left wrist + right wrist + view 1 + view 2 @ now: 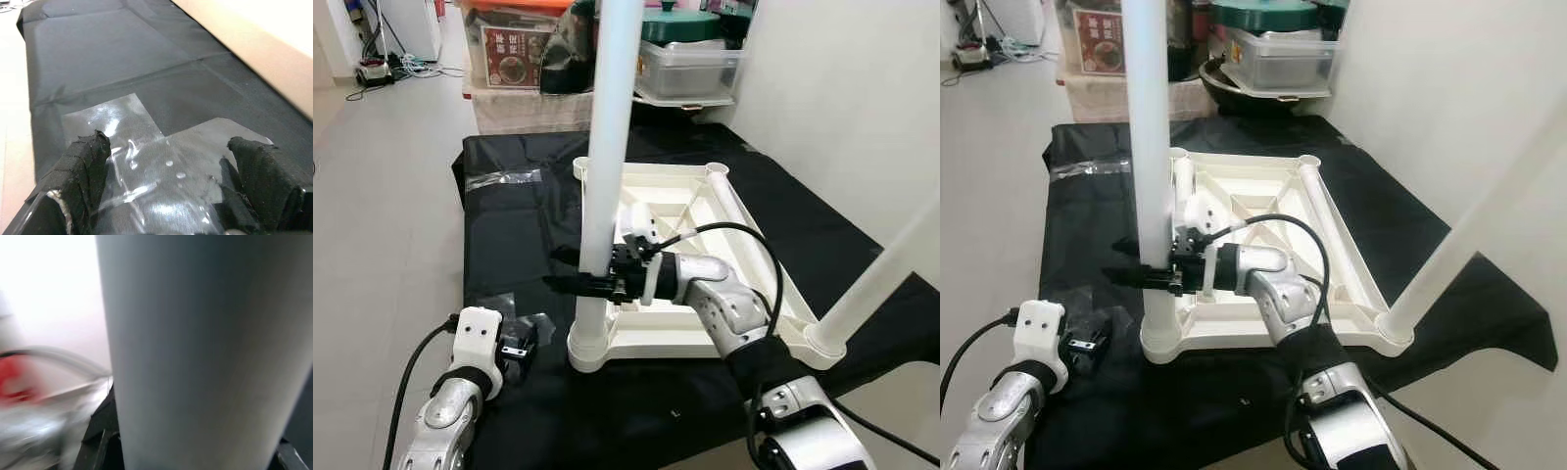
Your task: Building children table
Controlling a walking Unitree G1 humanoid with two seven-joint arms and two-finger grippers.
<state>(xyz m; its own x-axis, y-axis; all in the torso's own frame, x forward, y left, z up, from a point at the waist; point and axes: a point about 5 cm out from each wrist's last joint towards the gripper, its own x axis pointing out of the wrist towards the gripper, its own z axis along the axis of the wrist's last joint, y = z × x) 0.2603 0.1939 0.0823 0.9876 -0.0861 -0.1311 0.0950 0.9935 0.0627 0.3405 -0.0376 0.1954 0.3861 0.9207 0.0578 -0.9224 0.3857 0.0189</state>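
Note:
A white children's tabletop lies upside down on a black cloth. One white leg stands upright in its near left corner socket. A second leg rises from the near right corner. My right gripper reaches across the tabletop and is shut on the near left leg, low down, one black finger on each side. My left gripper rests low on the cloth beside that socket. It is open, and its fingers straddle pieces of clear tape stuck to the cloth.
The two far corner sockets stand bare. Another strip of clear tape lies on the cloth's far left. Storage boxes and a printed carton crowd the back. A white wall runs along the right, and tiled floor lies to the left.

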